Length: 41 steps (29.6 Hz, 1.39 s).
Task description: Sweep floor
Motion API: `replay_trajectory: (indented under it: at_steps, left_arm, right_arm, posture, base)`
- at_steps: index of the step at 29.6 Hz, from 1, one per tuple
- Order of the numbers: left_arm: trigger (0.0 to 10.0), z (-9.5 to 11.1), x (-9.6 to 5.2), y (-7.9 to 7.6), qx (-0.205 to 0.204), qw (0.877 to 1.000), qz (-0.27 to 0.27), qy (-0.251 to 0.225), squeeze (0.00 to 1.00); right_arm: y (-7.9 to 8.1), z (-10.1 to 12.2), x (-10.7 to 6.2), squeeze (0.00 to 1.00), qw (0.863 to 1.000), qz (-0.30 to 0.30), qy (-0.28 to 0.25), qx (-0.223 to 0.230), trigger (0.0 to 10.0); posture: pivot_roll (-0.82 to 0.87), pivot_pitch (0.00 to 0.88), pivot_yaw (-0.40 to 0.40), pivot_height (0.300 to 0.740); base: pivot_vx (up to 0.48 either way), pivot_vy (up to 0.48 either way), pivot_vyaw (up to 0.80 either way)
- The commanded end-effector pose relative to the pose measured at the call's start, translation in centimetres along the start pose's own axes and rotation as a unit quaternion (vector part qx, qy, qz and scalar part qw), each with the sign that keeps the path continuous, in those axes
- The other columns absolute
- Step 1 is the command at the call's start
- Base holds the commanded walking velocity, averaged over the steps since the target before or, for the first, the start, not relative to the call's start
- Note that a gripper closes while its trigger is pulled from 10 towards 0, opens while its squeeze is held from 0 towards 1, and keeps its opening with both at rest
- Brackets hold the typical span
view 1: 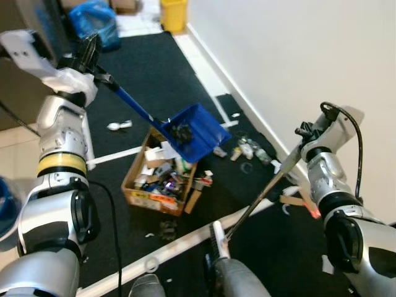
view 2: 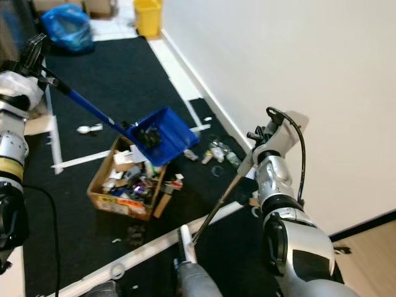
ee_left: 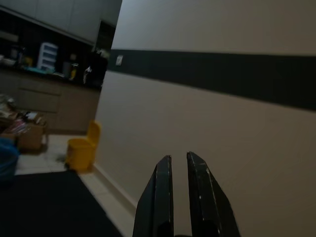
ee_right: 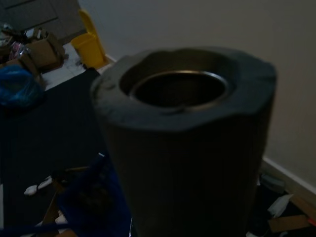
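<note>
My left gripper (view 1: 91, 54) is raised at the upper left, shut on the end of the blue dustpan's long handle (view 1: 127, 102). The blue dustpan (view 1: 195, 131) hangs tilted above the far corner of an open cardboard box (view 1: 139, 185) full of rubbish, with dark debris in the pan. On the right, my right gripper (view 1: 304, 141) is shut on the grey broom handle (view 1: 266, 189), which slants down to the broom head (view 1: 218, 240) near my feet. The handle's hollow grey end (ee_right: 182, 123) looms close in the right wrist view. My left fingers (ee_left: 165, 192) point at the wall.
Scattered litter (view 1: 250, 150) lies on the black mat by the white wall (view 1: 297, 55). A white scrap (view 1: 119, 125) lies left of the box. White tape lines (view 1: 179, 244) cross the mat. A yellow bin (view 1: 173, 13) and a blue bag (view 1: 96, 21) stand far back.
</note>
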<state>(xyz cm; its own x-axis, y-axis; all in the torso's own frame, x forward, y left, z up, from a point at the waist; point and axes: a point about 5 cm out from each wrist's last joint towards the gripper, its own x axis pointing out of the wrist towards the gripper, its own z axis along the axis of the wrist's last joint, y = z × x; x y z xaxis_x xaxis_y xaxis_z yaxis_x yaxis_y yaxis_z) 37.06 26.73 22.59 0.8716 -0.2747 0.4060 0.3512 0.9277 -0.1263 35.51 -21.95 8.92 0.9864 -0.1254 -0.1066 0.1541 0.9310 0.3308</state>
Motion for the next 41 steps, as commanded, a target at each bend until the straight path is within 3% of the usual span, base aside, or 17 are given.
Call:
replay_trajectory:
  at_steps: [1,11,22,33,41]
  left_arm:
    - [10.0,1.3,1.1,-0.3,0.019,0.999,0.001,-0.03,0.0]
    - [10.0,0.8,1.1,-0.2,0.021,0.999,0.017,-0.019,0.0]
    - [10.0,-1.0,0.1,-0.2,0.019,0.999,0.037,0.005,0.0]
    - [10.0,-1.2,-0.2,-0.2,0.025,0.999,0.037,0.002,0.0]
    - [10.0,-2.1,-0.5,-0.7,0.025,0.999,0.032,0.009,0.0]
  right_arm:
    - [-0.4,-0.2,-0.2,0.0,1.0,-0.008,-0.004,0.013,10.0]
    - [-0.5,-0.5,-0.5,0.0,1.0,-0.004,-0.005,0.021,10.0]
    - [0.1,-1.0,-0.6,0.0,0.999,0.03,-0.005,0.017,10.0]
    - [0.9,-1.2,-0.7,0.0,0.997,0.079,0.0,-0.014,10.0]
    - [0.6,-1.6,-0.9,0.0,0.998,0.055,0.005,0.0,10.0]
  posture:
    - [0.17,0.0,-0.037,0.74]
    - [0.17,0.0,-0.027,0.74]
    - [0.19,0.0,-0.048,0.74]
    - [0.19,0.0,-0.058,0.74]
    - [0.19,0.0,-0.06,0.74]
  base:
    - [0.0,0.0,0.0]
    - [0.204,-0.266,0.0]
    - [0.0,0.0,0.0]
    - [0.0,0.0,0.79]
    - [0.0,0.0,0.6]
